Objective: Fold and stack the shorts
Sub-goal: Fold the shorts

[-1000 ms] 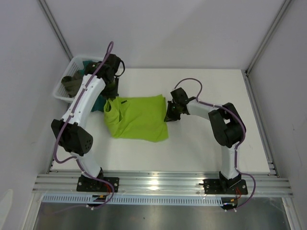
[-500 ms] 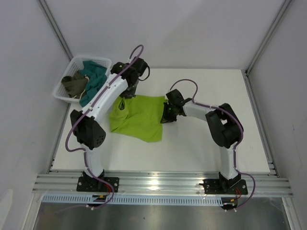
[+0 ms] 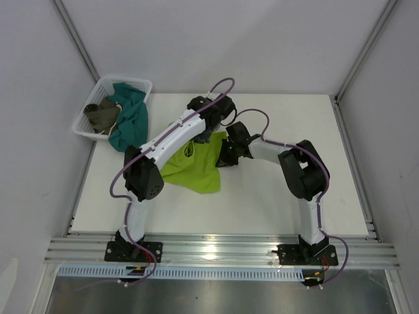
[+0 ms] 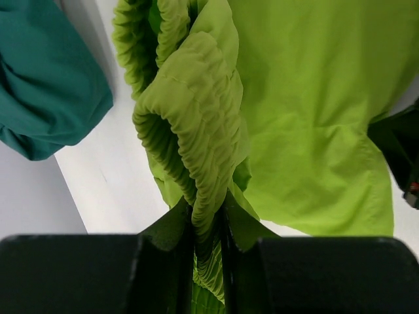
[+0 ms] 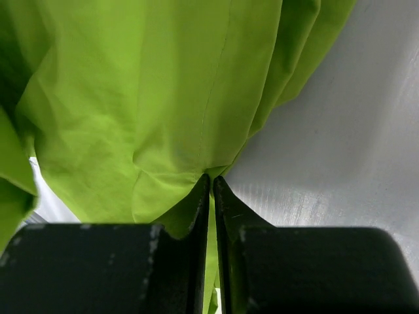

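One pair of shorts (image 3: 196, 169), one basket (image 3: 126, 80), one teal garment (image 3: 131, 121), one olive-brown garment (image 3: 101, 116), two arms (image 3: 163, 137) (image 3: 304, 171)

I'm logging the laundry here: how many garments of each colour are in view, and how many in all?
Lime-green shorts: 1
Teal garment: 1
Olive-brown garment: 1
Total: 3
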Motion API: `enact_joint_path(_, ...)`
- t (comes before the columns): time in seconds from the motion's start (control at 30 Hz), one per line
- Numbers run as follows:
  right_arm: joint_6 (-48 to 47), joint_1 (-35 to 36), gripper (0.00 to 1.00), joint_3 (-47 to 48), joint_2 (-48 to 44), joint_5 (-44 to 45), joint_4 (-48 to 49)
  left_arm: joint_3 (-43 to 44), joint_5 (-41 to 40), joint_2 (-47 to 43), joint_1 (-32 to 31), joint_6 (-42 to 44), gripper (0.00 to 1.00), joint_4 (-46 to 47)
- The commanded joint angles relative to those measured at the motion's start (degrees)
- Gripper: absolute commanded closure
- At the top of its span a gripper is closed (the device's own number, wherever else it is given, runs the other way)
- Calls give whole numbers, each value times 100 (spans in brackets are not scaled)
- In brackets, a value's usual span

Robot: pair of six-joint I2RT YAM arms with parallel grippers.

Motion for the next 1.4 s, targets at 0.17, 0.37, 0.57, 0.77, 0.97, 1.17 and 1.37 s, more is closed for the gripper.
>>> enact_joint_path(0.17,144,-47,91,-265,253,138,-117,199,-394,332,-567,-275,100,-831)
enact_joint_path(0.37,276,-109,94,-590,25,269,-169,42,-350,552,-839,-389,100,-691)
enact_joint_path(0.57,337,-231,95,-871,-248,401,-204,-424,9,640,-1006,-450,100,-164)
enact_joint_path(0.77,346,-293,96,-1117,-424,446,-196,-336,-16,1087,-1086,-468,99,-41)
enact_joint_path(0.97,364,-319,96,-1179,-433,402,-135,-152,-96,1369,-1112,-520,99,-23)
enact_joint_path(1.17,364,-337,96,-1206,-424,366,-82,-345,352,1141,-1077,-678,89,285)
enact_joint_path(1.37,373,-355,97,-1223,-398,331,-55,-512,677,721,-954,-986,20,512)
